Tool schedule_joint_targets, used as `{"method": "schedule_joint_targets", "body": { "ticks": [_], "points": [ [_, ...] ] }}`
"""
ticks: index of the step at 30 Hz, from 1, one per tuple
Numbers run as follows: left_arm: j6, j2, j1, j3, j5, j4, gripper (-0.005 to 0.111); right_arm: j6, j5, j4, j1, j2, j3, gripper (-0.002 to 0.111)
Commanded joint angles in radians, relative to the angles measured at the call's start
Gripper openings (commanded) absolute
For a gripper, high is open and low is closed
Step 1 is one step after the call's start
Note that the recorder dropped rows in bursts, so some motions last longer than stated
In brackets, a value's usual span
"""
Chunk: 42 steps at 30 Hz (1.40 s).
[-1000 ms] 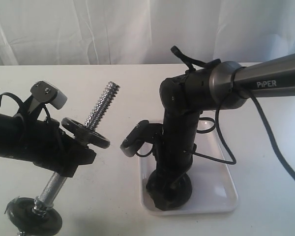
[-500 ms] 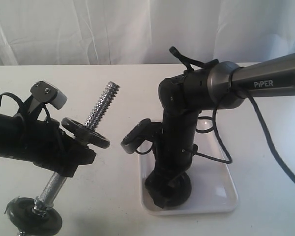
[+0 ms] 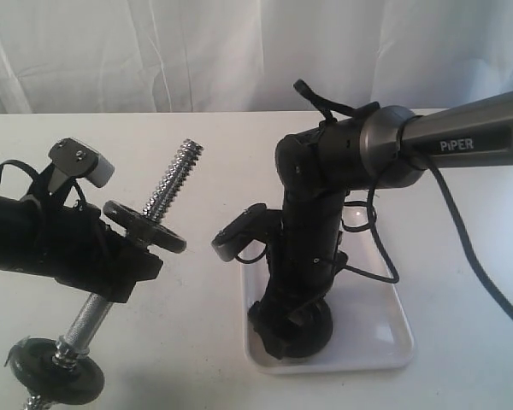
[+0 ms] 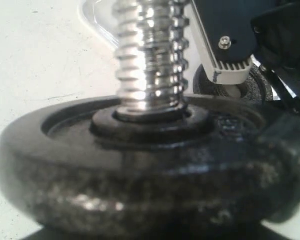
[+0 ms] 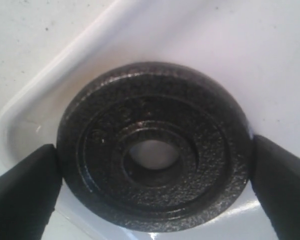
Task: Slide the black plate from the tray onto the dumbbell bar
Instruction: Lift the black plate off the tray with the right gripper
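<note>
Listing left to right, on white table before white draped curtain. At left: left gripper clamped on bar, tilted, threaded end up and to the right. One plate just above the grip, another at the low near end. At right: right gripper pointed down into tray, fingers spread wide, pads against opposite sides of plate rim. Plate flat in tray's near left corner.
</note>
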Motion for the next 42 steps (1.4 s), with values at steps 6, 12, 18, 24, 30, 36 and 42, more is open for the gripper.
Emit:
{"method": "schedule_joint_targets", "body": {
  "ticks": [6,12,18,24,30,36,42],
  "points": [
    [0.02,-0.039,-0.002,-0.021,0.042,-0.09,0.0,-0.107,0.077,0.155,-0.155,-0.029,0.037,0.0],
    [0.022,-0.039,-0.002,-0.021,0.044,-0.075,0.0,-0.173,0.128,0.242,-0.22,-0.046,0.037,0.0],
    [0.022,-0.039,-0.002,-0.021,0.046,-0.067,0.0,-0.256,0.189,0.39,-0.294,-0.056,0.018,0.0],
    [0.02,-0.037,-0.002,-0.021,0.05,-0.042,0.0,-0.349,0.258,0.584,-0.372,-0.057,-0.037,0.0],
    [0.02,-0.031,-0.002,-0.021,0.047,-0.028,0.0,-0.351,0.258,0.689,-0.44,-0.06,-0.077,0.0],
    [0.022,-0.031,-0.002,-0.021,0.043,-0.007,0.0,-0.351,0.258,0.748,-0.467,-0.06,-0.077,0.0],
    [0.022,-0.031,-0.002,-0.021,0.045,0.007,0.0,-0.376,0.258,0.822,-0.476,-0.094,-0.077,0.0]
  ]
}}
